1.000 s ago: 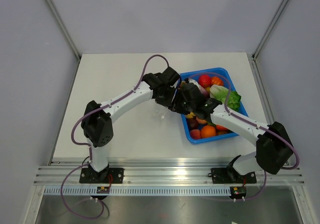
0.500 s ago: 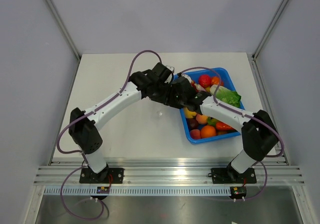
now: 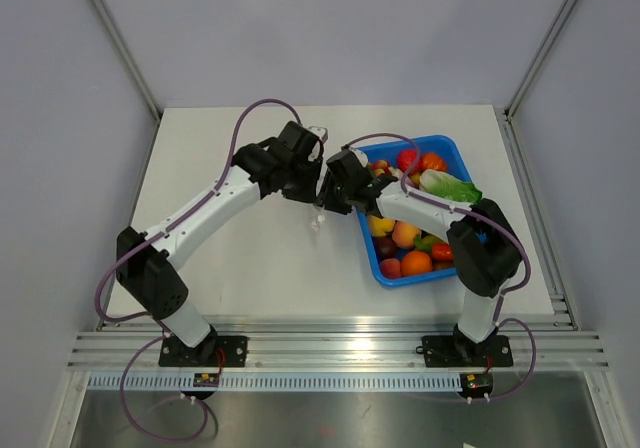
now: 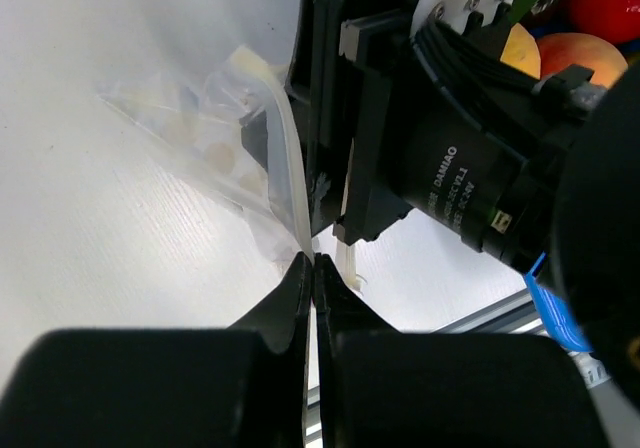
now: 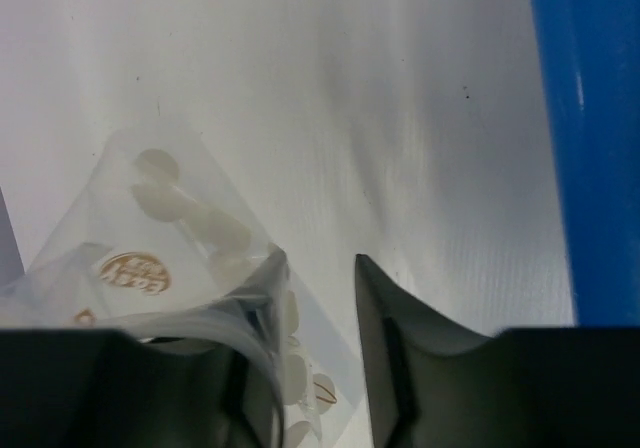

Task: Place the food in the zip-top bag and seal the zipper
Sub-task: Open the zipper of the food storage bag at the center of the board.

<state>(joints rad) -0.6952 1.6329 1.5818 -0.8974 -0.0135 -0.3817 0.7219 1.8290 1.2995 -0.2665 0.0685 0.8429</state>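
The zip-top bag (image 4: 200, 133) is a clear crinkly pouch hanging from my left gripper above the white table, just left of the tray; in the top view only a small glint of the bag (image 3: 318, 220) shows under the two grippers. My left gripper (image 4: 312, 260) is shut on the pale zipper strip (image 4: 290, 183) at the bag's mouth. My right gripper (image 5: 318, 260) stands open right against the bag (image 5: 170, 228), with clear film draped over its left finger (image 5: 262, 293). A dark round fruit, the food (image 3: 384, 247), lies in the tray among other fruits. Nothing dark shows inside the bag.
The blue tray (image 3: 452, 146) holds orange, red, peach and yellow fruits and a green cabbage (image 3: 447, 186), right of the grippers. Its blue wall (image 5: 585, 138) stands close on the right of my right gripper. Both arms meet over the table's middle; grey walls enclose the table.
Both grippers have moved left, away from the tray, with the bag between them. The left arm has stretched out, and the right gripper's jaws have stayed partly open.
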